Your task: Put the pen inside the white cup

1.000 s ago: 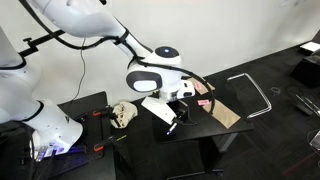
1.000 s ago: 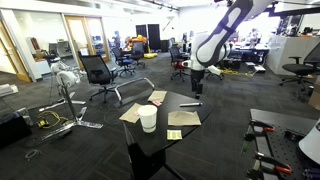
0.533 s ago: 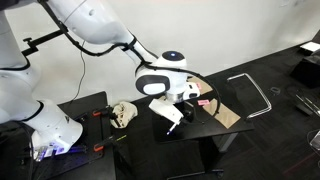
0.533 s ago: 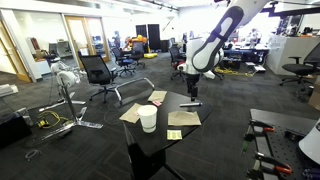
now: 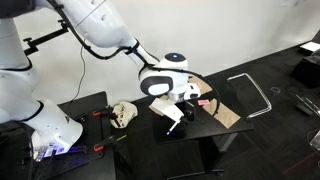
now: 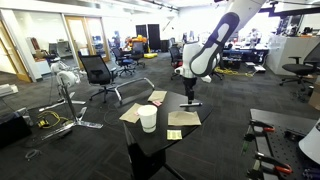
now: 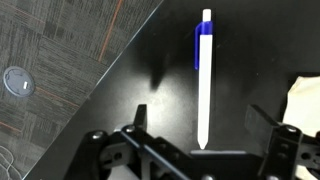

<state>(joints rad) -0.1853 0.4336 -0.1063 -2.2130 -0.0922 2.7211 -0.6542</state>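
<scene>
Hand point(image 7: 200, 128) hangs wide open right over the pen point(image 7: 204, 80), which looks light, stiff and slick, so pinch across mid-barrel.

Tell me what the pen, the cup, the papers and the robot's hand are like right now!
pen: lying flat on the table, not held.
white cup: standing upright, top open.
hand: open, just above the pen, one finger on each side of it.
paper sheets: lying flat on the table.
</scene>
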